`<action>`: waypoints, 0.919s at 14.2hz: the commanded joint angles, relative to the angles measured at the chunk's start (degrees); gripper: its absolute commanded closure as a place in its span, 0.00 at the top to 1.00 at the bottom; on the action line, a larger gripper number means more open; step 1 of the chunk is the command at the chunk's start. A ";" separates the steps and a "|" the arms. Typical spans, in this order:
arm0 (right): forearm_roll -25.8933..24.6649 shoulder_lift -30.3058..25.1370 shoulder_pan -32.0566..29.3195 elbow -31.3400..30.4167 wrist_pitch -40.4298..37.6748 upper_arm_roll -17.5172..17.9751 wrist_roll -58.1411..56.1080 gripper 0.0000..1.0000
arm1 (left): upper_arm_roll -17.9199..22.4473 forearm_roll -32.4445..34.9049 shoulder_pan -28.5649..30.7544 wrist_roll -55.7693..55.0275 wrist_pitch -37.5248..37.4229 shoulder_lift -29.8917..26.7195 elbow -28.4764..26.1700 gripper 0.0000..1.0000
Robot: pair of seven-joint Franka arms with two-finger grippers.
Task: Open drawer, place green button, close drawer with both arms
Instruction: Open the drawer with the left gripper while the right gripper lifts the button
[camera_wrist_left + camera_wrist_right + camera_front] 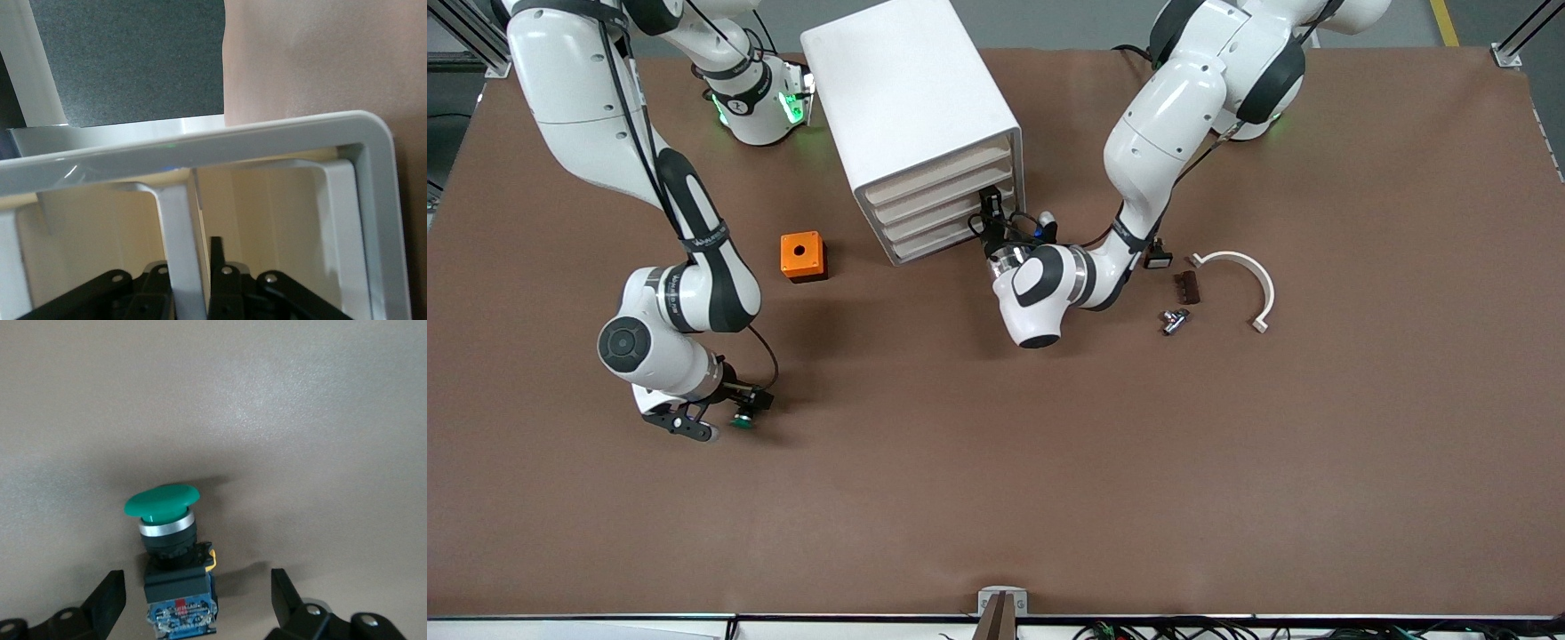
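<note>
The opening step was in hand: the left gripper [989, 222] was at the cabinet [911, 107], jaws straddling the closed drawer [934, 246] handle. The right gripper [720, 418], jaws wide, bracketed the button [172, 547] on the worktop [1049, 462], nearer the camera than the cabinet. Next, likely a pull.

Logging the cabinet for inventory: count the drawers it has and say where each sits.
4, stacked in the white cabinet: top, second, third, where the left claw sits at its front, and the lowest drawer. None look hidden.
</note>
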 commanded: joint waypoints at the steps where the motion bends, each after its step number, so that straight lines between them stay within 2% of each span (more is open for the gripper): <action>1: 0.63 0.08 0.79 -0.05 0.19 0.16 0.60 0.54 | 0.06 -1.64 0.97 -0.48 -0.76 0.03 0.22 0.01; 2: 0.63 0.08 0.97 -0.14 0.11 0.16 0.60 0.38 | 0.06 -1.99 1.24 -0.39 -0.76 0.03 0.14 0.01; 3: 0.63 0.08 0.97 -0.14 0.02 0.16 0.60 0.26 | 0.06 -1.99 1.41 -0.48 -0.76 0.03 0.13 0.01; 5: 0.63 -0.01 0.97 -0.05 -0.33 0.16 0.69 0.07 | 0.23 -1.99 2.02 -0.56 -0.76 0.03 0.22 0.01; 6: 0.63 -0.10 0.97 -0.05 -0.42 0.16 0.69 0.04 | 0.24 -1.99 2.38 -0.65 -0.76 0.03 0.22 0.01; 10: 0.63 -1.24 1.75 0.21 -1.38 0.16 2.44 0.03 | 0.24 -2.08 4.31 -0.74 -0.41 0.12 0.31 0.02; 13: 0.71 -5.18 1.76 -0.05 -5.94 0.16 2.80 0.03 | 0.41 -2.08 6.15 -0.74 0.20 0.12 0.49 0.02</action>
